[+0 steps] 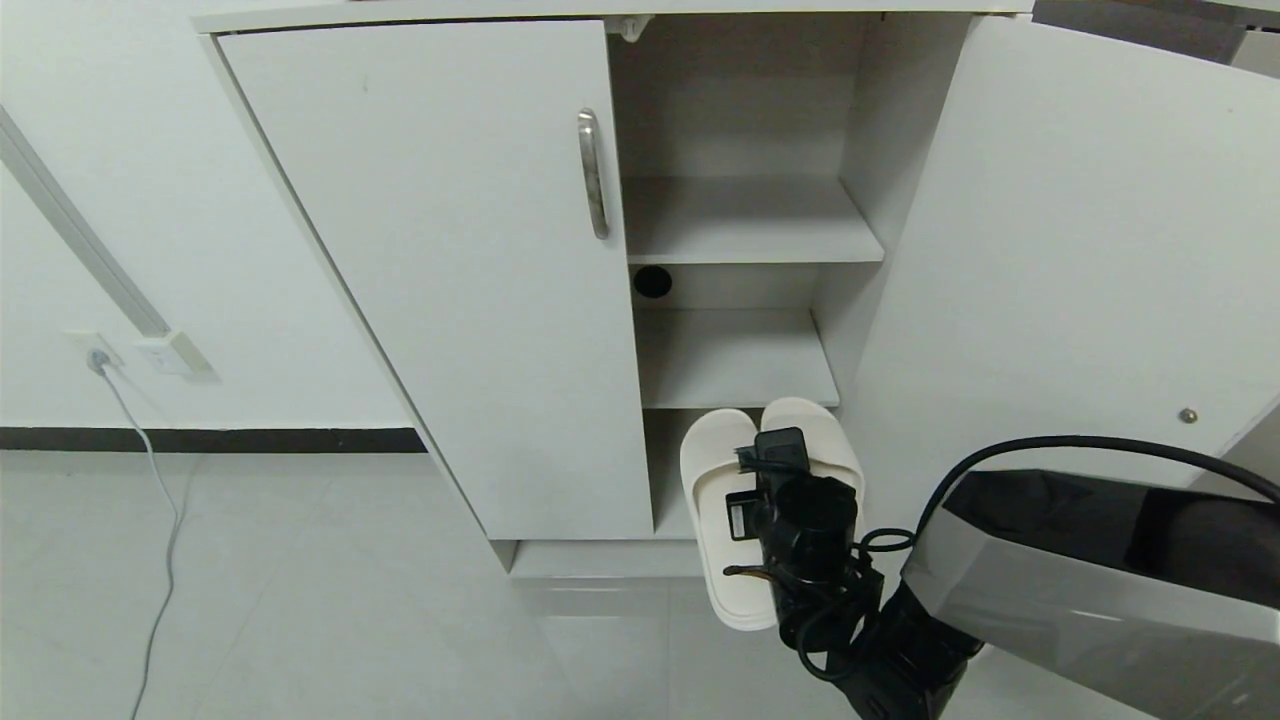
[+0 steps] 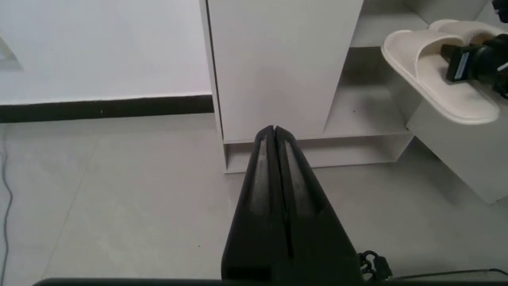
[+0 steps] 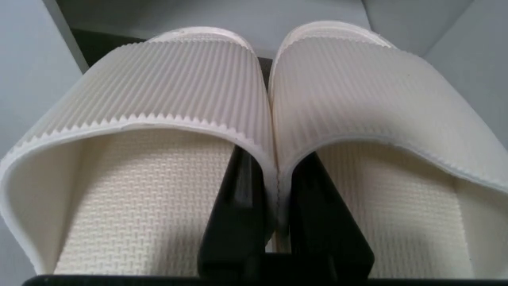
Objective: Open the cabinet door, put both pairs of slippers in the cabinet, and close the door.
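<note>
My right gripper (image 1: 775, 470) is shut on a pair of cream slippers (image 1: 720, 500), held side by side in the air before the open right half of the white cabinet (image 1: 745, 230). In the right wrist view its two black fingers (image 3: 238, 210) pinch the slippers' (image 3: 190, 103) adjoining inner straps. The slippers' toes point toward the lowest compartment. The right door (image 1: 1080, 250) stands swung open; the left door (image 1: 450, 270) is closed. My left gripper (image 2: 274, 147) hangs shut and empty low over the floor, left of the cabinet opening, with the slippers (image 2: 436, 67) farther off.
Two bare shelves (image 1: 740, 360) sit above the bottom compartment. The open door flanks my right arm closely. A wall socket and a cable (image 1: 150, 470) trail over the grey tiled floor at left.
</note>
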Robot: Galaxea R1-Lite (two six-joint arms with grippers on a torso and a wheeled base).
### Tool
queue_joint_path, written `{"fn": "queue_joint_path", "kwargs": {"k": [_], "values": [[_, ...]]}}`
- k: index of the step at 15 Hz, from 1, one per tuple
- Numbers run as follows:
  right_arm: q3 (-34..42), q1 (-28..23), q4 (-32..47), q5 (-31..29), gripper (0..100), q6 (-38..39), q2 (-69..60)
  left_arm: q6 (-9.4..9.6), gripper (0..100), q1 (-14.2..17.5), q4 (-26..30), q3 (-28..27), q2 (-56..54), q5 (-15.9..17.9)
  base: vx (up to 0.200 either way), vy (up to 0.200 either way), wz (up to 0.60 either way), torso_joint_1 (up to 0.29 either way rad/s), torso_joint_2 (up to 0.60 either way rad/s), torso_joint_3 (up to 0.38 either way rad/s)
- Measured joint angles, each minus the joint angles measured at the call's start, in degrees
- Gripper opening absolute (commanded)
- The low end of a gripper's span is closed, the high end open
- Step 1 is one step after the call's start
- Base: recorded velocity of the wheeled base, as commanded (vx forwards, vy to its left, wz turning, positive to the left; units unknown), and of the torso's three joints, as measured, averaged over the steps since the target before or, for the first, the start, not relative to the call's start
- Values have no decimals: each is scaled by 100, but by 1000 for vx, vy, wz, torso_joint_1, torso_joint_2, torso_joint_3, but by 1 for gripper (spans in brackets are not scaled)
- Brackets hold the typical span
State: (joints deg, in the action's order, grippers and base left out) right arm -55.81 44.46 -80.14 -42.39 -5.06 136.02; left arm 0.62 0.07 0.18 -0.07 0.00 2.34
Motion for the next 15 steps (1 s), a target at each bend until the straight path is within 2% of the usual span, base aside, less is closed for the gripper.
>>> {"fn": "queue_joint_path", "kwargs": {"k": [6, 15], "values": [[374, -243, -38, 2, 0, 16, -107, -20, 0, 0, 0, 0, 0, -5, 0, 0, 0, 0, 0, 0], [440, -579, -44, 29, 0, 35, -116, -27, 0, 0, 0, -2, 0, -5, 0, 0, 0, 0, 0, 0]]}}
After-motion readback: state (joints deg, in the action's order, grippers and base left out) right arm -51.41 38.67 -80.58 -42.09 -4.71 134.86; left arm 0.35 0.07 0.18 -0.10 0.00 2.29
